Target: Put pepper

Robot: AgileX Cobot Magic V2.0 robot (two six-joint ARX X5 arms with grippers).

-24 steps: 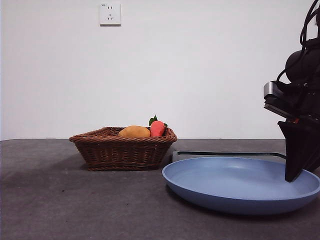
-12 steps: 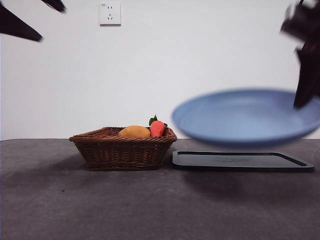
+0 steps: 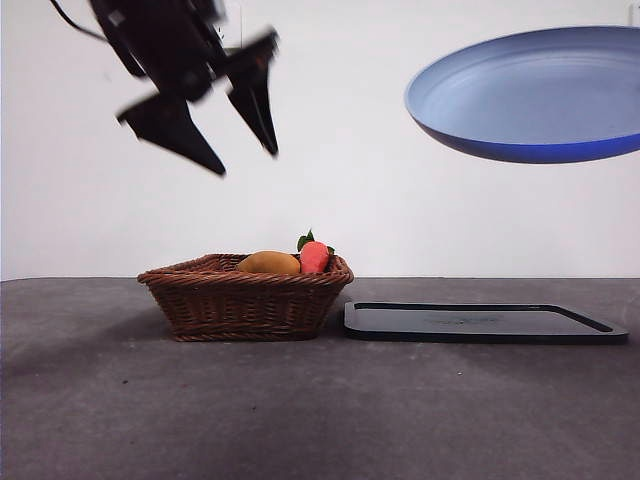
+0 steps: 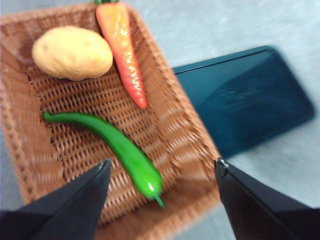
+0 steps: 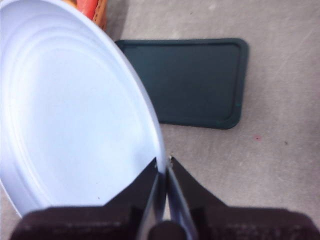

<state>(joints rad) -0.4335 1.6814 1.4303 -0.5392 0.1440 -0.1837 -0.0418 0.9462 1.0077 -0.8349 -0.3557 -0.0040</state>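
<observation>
A: Step? Left gripper (image 3: 245, 150), jaws spread and empty, is hung above the brown wicker basket (image 3: 246, 297); the long glossy green pepper (image 4: 112, 144) is lain inside, beside the orange carrot (image 4: 122, 47).

B: Next, a descent onto the pepper is needed. Right gripper (image 5: 163, 172) is clamped on the blue round plate (image 3: 530, 95), held aloft.

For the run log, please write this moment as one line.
left gripper: open, above basket | pepper: in basket | right gripper: shut on blue plate rim, held above tray
</observation>
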